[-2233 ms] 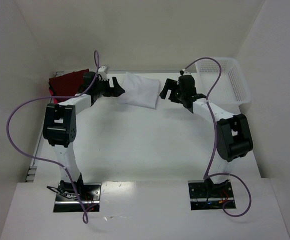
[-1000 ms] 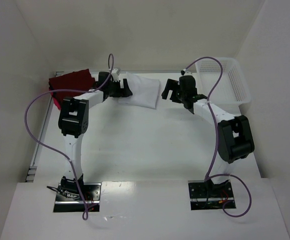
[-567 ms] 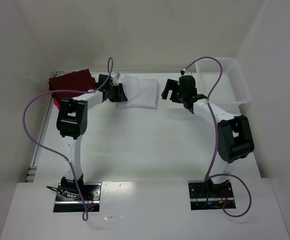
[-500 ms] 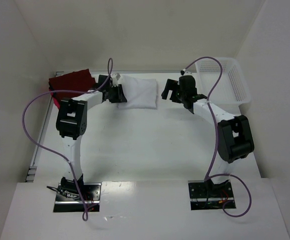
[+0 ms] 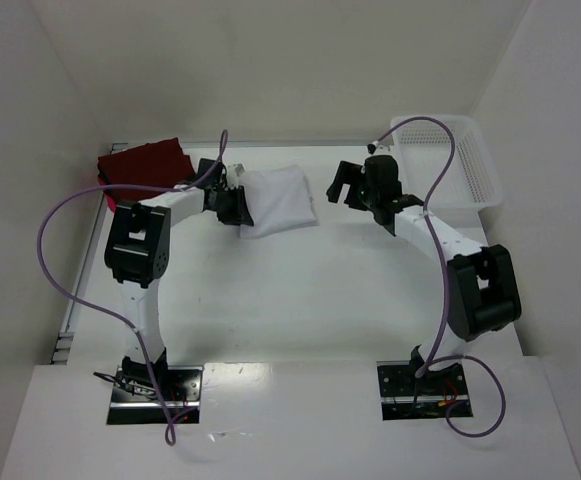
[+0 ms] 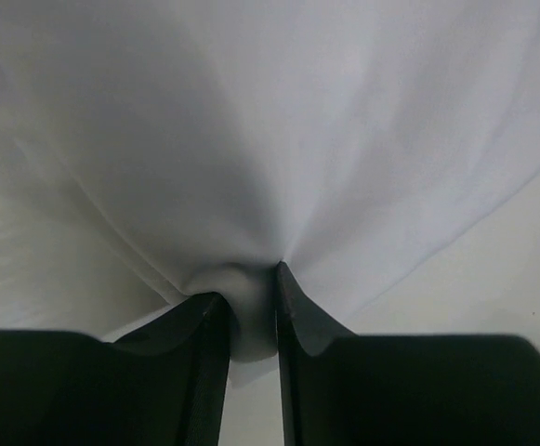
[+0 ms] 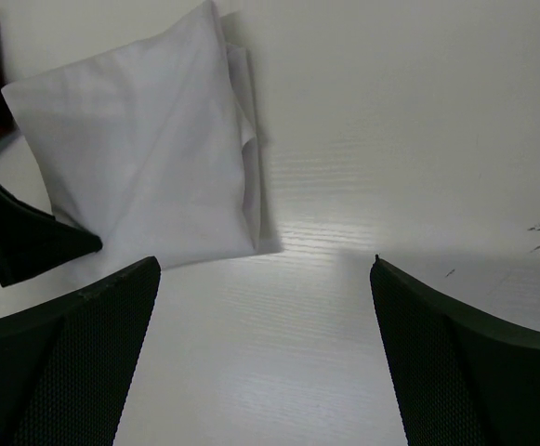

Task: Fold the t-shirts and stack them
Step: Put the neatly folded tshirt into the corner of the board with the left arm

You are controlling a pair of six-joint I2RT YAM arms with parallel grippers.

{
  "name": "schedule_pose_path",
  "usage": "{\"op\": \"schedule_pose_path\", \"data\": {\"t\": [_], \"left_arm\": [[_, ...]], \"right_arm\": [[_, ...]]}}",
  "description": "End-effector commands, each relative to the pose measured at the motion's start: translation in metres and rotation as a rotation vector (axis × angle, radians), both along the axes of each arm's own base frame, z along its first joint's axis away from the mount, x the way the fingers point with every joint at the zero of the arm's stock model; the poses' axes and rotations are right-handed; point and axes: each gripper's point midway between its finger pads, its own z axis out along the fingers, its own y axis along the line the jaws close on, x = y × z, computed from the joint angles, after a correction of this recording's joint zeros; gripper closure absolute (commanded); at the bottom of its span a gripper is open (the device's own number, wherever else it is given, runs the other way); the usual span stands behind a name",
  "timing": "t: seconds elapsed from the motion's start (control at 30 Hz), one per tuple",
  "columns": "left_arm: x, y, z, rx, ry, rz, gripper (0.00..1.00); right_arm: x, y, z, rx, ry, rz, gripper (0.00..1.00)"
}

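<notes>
1. Left tool (image 6: pixel 248 297): closed from wide to a pinch on the white t-shirt (image 5: pixel 280 198) edge.
2. White t-shirt: folded, on the counter (image 5: pixel 290 290), slightly dragged and turned.
3. Right tool (image 5: pixel 342 182): wide, empty.
4. Dark red t-shirts (image 5: pixel 142 165): far-left corner, the likely stacking spot.

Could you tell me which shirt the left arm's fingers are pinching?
The white t-shirt, its edge bunched between the left fingers; the dark red shirts lie apart, far left.
</notes>
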Motion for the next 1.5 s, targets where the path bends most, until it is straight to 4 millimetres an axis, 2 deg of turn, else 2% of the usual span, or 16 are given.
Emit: {"op": "schedule_pose_path", "data": {"t": [0.0, 0.03, 0.07, 0.1, 0.17, 0.2, 0.27, 0.53, 0.67, 0.7, 0.8, 0.83, 0.97, 1.17, 1.33, 1.47], "left_arm": [[-0.034, -0.006, 0.008, 0.023, 0.060, -0.046, 0.70], [-0.040, -0.006, 0.007, 0.025, 0.067, -0.047, 0.70], [-0.047, -0.010, 0.011, 0.024, 0.063, -0.060, 0.70], [-0.060, -0.007, 0.005, 0.030, 0.090, -0.060, 0.70], [-0.075, -0.018, 0.008, 0.036, 0.094, -0.085, 0.70], [-0.080, -0.017, 0.007, 0.038, 0.100, -0.086, 0.70], [-0.099, -0.022, 0.005, 0.045, 0.125, -0.110, 0.70], [-0.156, -0.038, 0.014, 0.065, 0.173, -0.201, 0.70], [-0.179, -0.036, 0.021, 0.071, 0.200, -0.211, 0.70], [-0.184, -0.032, 0.020, 0.086, 0.208, -0.205, 0.69], [-0.199, -0.027, 0.021, 0.104, 0.242, -0.202, 0.66], [-0.199, -0.025, 0.023, 0.114, 0.237, -0.196, 0.57], [-0.193, -0.017, 0.028, 0.156, 0.228, -0.122, 0.03], [-0.161, -0.011, 0.059, 0.150, 0.073, 0.060, 0.00], [-0.142, -0.005, 0.051, 0.078, 0.045, 0.175, 0.00], [-0.140, -0.006, 0.036, 0.069, 0.073, 0.218, 0.00]], "right_arm": [[-0.010, 0.001, 0.025, 0.029, -0.052, -0.001, 0.01], [-0.012, 0.000, 0.035, 0.037, -0.074, -0.001, 0.01], [-0.014, 0.000, 0.035, 0.036, -0.074, -0.001, 0.01], [-0.018, -0.002, 0.033, 0.034, -0.066, -0.001, 0.01], [-0.020, -0.002, 0.046, 0.043, -0.094, -0.001, 0.01], [-0.023, -0.003, 0.040, 0.038, -0.078, 0.000, 0.01], [-0.027, -0.003, 0.048, 0.046, -0.088, 0.007, 0.01], [-0.049, 0.006, 0.051, 0.051, -0.074, 0.038, 0.01], [-0.059, 0.003, 0.059, 0.074, -0.084, 0.028, 0.01], [-0.062, 0.004, 0.053, 0.064, -0.067, 0.029, 0.01], [-0.068, 0.003, 0.055, 0.073, -0.067, 0.024, 0.01], [-0.068, 0.003, 0.055, 0.073, -0.067, 0.024, 0.01], [-0.072, 0.004, 0.056, 0.077, -0.060, 0.035, 0.01], [-0.070, 0.008, 0.066, 0.068, -0.074, 0.072, 0.01], [-0.065, 0.018, 0.045, 0.055, -0.010, 0.121, 0.01], [-0.064, 0.020, 0.036, 0.054, 0.017, 0.131, 0.01]]}}
